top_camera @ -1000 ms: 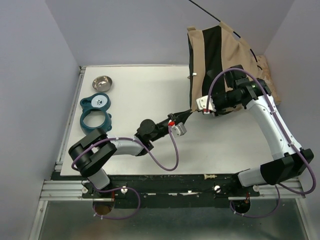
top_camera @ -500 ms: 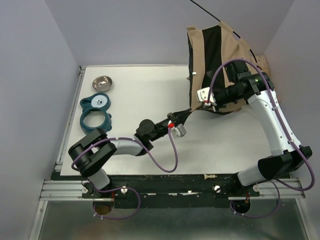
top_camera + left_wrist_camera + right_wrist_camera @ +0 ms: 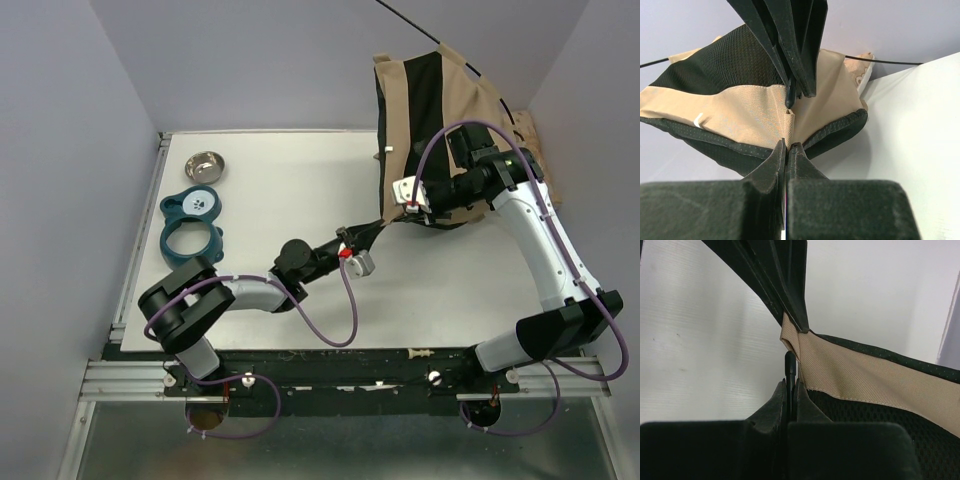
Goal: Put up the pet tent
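- Because it is mostly cloth, the big tan and black fabric pet tent (image 3: 440,110) looks light and floppy, so it will likely sag and fold if held at just one spot.
- Its thin black pole (image 3: 410,20) looks bendy and springy, and it may snap back if let go.
- I think the best places to hold are the thick sewn edge and the corner where the pole ends, not the black netting, which could tear.
- It stands half folded at the far right corner of the white worktop (image 3: 280,180), leaning by the back wall.
- Its low near corner points toward the arms, and both hands meet there.
- Left hand (image 3: 375,228): the fingers are pressed together on a tan fold of the tent's edge.
- Right hand (image 3: 393,215): the fingers are squeezed together on the end of the thin black pole, just beside the other hand.
- Counting: one tent, two hands, one small shiny metal bowl (image 3: 205,165) and one teal plastic holder with two rings (image 3: 192,225).
- Both the bowl and the holder sit far off at the left side.
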You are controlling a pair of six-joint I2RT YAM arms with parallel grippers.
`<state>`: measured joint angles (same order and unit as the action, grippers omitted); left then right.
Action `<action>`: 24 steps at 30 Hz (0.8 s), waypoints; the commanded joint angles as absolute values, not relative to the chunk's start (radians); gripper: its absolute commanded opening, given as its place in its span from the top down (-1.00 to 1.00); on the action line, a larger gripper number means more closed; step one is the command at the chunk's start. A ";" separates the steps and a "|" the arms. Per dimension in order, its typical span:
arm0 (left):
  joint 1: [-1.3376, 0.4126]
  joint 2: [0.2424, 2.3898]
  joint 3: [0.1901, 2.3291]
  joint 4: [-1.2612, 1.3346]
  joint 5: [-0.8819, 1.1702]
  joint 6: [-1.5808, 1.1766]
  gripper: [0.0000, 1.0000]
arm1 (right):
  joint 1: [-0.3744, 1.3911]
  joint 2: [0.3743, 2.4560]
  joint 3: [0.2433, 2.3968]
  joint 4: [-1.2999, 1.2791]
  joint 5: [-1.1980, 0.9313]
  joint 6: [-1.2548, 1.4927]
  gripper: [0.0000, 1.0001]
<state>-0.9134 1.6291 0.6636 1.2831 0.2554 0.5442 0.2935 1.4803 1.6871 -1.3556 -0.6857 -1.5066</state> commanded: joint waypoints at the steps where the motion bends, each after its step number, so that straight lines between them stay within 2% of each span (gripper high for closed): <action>1: -0.914 1.618 0.658 1.548 0.258 0.577 1.00 | 0.262 1.479 1.695 -1.272 -0.522 -1.493 0.99; 24: -0.930 1.640 0.716 1.499 0.268 0.598 1.00 | 0.336 1.459 1.629 -1.230 -0.514 -1.468 0.99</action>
